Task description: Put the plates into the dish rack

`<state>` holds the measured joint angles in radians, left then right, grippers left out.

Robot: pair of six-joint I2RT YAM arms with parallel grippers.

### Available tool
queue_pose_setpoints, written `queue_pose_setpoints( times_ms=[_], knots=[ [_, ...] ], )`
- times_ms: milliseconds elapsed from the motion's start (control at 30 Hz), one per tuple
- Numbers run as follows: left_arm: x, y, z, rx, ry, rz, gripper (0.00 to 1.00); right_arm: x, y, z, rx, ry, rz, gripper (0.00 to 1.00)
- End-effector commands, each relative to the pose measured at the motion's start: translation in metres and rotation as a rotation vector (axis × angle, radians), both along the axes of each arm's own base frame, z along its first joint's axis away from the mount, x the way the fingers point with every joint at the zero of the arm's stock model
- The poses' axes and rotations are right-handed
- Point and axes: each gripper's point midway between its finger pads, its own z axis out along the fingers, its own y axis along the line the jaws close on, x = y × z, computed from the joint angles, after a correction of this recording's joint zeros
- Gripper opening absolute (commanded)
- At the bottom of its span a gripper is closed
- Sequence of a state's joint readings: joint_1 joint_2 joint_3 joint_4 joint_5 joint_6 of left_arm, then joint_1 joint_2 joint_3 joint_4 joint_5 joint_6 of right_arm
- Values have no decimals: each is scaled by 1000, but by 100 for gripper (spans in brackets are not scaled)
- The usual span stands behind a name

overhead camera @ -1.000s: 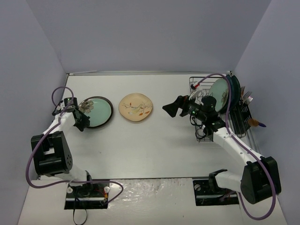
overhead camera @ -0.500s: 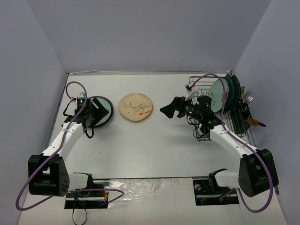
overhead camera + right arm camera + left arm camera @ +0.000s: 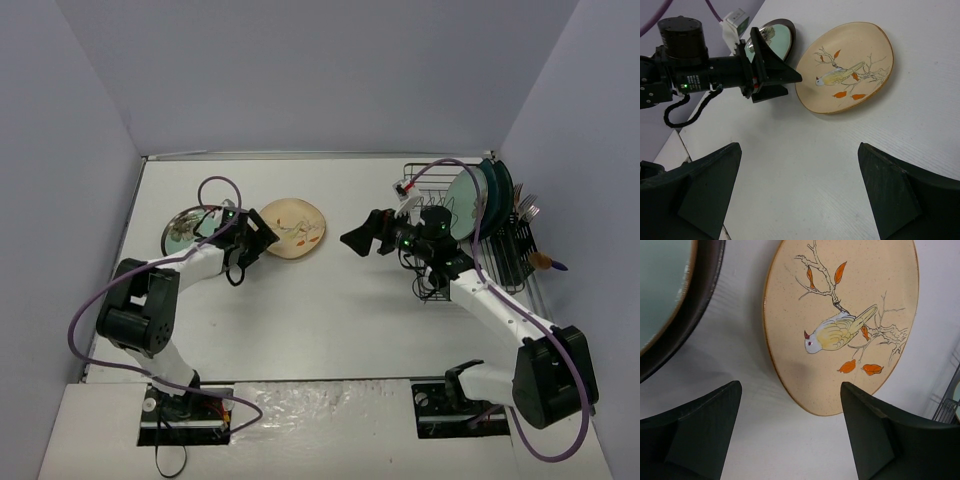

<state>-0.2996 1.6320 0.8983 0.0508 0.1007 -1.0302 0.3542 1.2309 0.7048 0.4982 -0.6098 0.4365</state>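
Note:
A cream plate (image 3: 292,228) with a bird motif (image 3: 840,325) lies flat at mid-table. My left gripper (image 3: 258,236) is open just off its left edge, and nothing is between the jaws (image 3: 790,386). To the left lies a mint-green plate with a dark rim (image 3: 183,228), partly covered by the left arm. My right gripper (image 3: 360,238) hangs open and empty to the right of the cream plate (image 3: 850,75), looking down at it. The black wire dish rack (image 3: 430,285) at the right holds a mint-green plate (image 3: 466,200) and dark teal plates (image 3: 497,182) upright.
A cutlery holder (image 3: 518,240) with utensils hangs on the rack's right side. Walls close in the table at the left, back and right. A purple cable loops over each arm. A corner of the rack (image 3: 947,407) shows in the left wrist view.
My left arm has swung right, from the dark-rimmed plate's left side to the cream plate's edge, and its jaws have opened. The right gripper has drifted slightly left.

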Motion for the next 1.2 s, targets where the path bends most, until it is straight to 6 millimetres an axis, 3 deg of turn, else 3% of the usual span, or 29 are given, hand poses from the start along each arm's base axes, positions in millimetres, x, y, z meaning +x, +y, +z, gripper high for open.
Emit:
queue_pose_setpoints(
  times_ms=[0, 433, 633, 733, 800, 867, 933, 1000, 1167],
  knots=[
    [39, -20, 41, -72, -144, 43, 75, 0, 2, 41, 32, -135, 12, 100],
    [44, -14, -14, -47, -42, 165, 43, -8, -2, 43, 24, -145, 10, 100],
    [42, -21, -18, -55, -36, 173, 15, -10, -3, 40, 20, -137, 6, 100],
    [37, -19, -5, -49, -65, 177, 1, -11, -4, 41, 18, -137, 1, 100],
    [34, -18, 12, -54, -95, 164, 0, -10, -4, 40, 19, -132, -1, 100],
    [30, -19, 40, -73, -154, 140, 0, -10, -3, 40, 26, -120, -1, 100],
    [24, -20, 49, -73, -174, 120, 0, -9, -2, 40, 36, -111, -3, 100],
    [14, -20, 87, -85, -255, 85, 0, -8, 0, 39, 49, -95, -5, 100],
    [-10, -23, 141, -114, -387, -21, 0, -4, 11, 29, 64, -40, 30, 100]
  ],
)
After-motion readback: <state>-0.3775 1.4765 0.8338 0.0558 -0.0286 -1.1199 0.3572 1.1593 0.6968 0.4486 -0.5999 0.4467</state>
